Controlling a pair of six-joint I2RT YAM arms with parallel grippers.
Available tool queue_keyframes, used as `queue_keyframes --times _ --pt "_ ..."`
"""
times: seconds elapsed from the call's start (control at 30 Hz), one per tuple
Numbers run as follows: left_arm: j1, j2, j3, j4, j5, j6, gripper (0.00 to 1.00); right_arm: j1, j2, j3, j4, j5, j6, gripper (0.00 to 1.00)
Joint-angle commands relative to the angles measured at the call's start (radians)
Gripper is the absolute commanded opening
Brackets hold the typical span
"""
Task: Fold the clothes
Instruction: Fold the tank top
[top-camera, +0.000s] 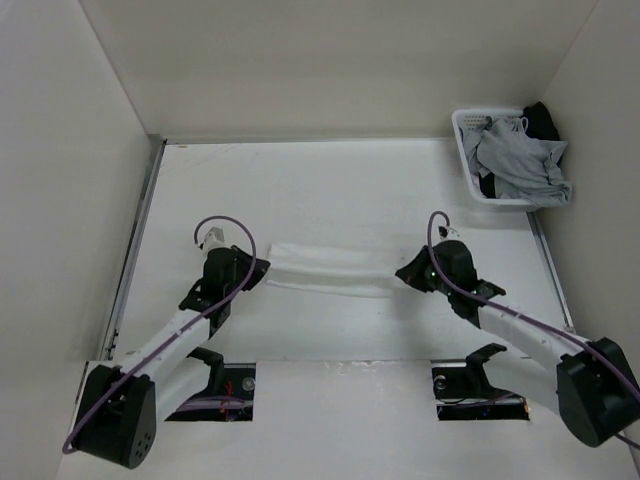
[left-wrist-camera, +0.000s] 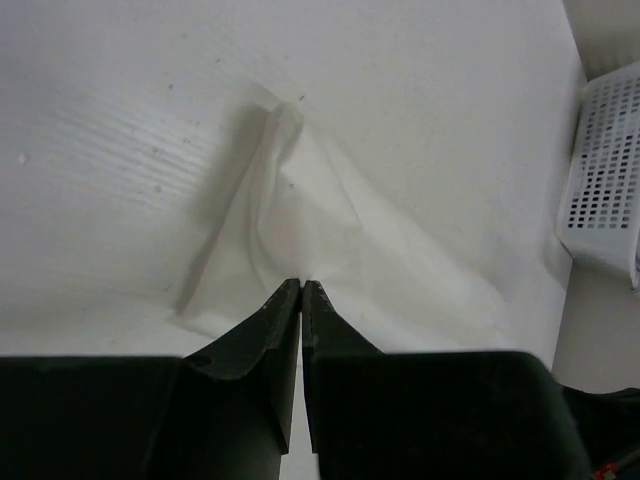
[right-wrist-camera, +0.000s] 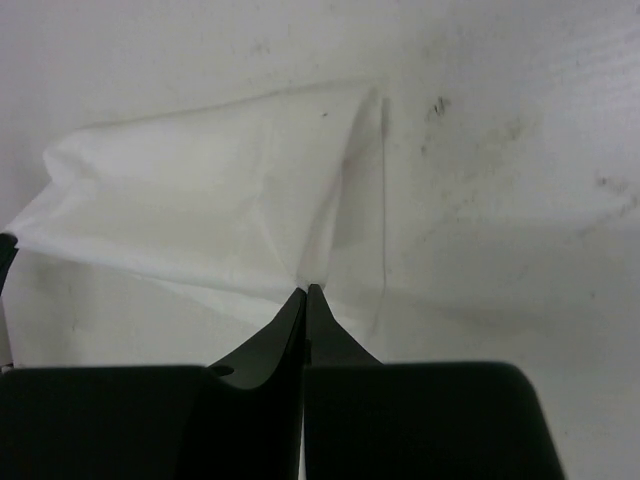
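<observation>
Overhead, you see the white top (top-camera: 330, 270) drawn into a long, narrow, loosely rumpled band across the middle of the matte white table (top-camera: 350, 190). It sags slightly between your two arms. Your left gripper (top-camera: 262, 270) meets the band's left end and your right gripper (top-camera: 402, 272) meets its right end. In the far right corner sits a white perforated plastic basket (top-camera: 465, 150), with a soft grey garment (top-camera: 520, 160) heaped over its rim and a black garment (top-camera: 543, 120) behind that.

From your left wrist, the left gripper (left-wrist-camera: 301, 283) shows two smooth black fingers pressed together at their tips, pinching a fold of the white top (left-wrist-camera: 300, 220). The cloth is thin and faintly translucent. It fans away from the pinch in a rough triangle, with one raised crease running to a small peak at its far tip. The table (left-wrist-camera: 120, 100) beneath has fine ribbed lines. The basket (left-wrist-camera: 600, 170), with its grid of small square holes, stands at the right edge, well apart from the cloth.

From your right wrist, the right gripper (right-wrist-camera: 306, 290) is likewise closed tip to tip on the white top (right-wrist-camera: 200, 190). The fabric spreads leftward in a broad, softly wrinkled sheet with a straight folded edge on its right side. The table (right-wrist-camera: 520, 150) here is scuffed with dark specks.
</observation>
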Motion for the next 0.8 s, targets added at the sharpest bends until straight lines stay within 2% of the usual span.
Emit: queue_keyframes --times 0.0,0.2,0.37,0.43,0.47,0.53,0.63,0.77 --pt "-0.003 -0.110 -0.053 -0.019 0.014 -0.033 0.04 0.046 -0.106 -0.057 -0.012 0.071 0.077 0.00" --pt "-0.015 -0.243 -0.118 -0.103 0.021 -0.044 0.04 0.132 -0.214 -0.116 -0.110 0.126 0.159 0.00" --pt "-0.003 -0.284 -0.170 -0.149 0.025 -0.045 0.06 0.204 -0.165 -0.148 -0.124 0.136 0.238 0.00" --pt "0.004 -0.277 -0.185 -0.151 0.026 -0.047 0.11 0.218 -0.148 -0.153 -0.125 0.140 0.256 0.01" --pt "0.008 -0.274 -0.187 -0.149 0.026 -0.041 0.17 0.226 -0.149 -0.153 -0.127 0.148 0.261 0.05" --pt "0.014 -0.282 -0.181 -0.155 0.029 -0.033 0.26 0.235 -0.177 -0.150 -0.128 0.175 0.253 0.21" --pt "0.033 -0.323 -0.165 -0.181 0.022 -0.021 0.31 0.225 -0.207 -0.137 -0.118 0.171 0.200 0.41" --pt "0.063 -0.334 -0.145 -0.191 0.017 0.010 0.31 0.183 -0.122 -0.123 -0.026 0.131 0.161 0.50"
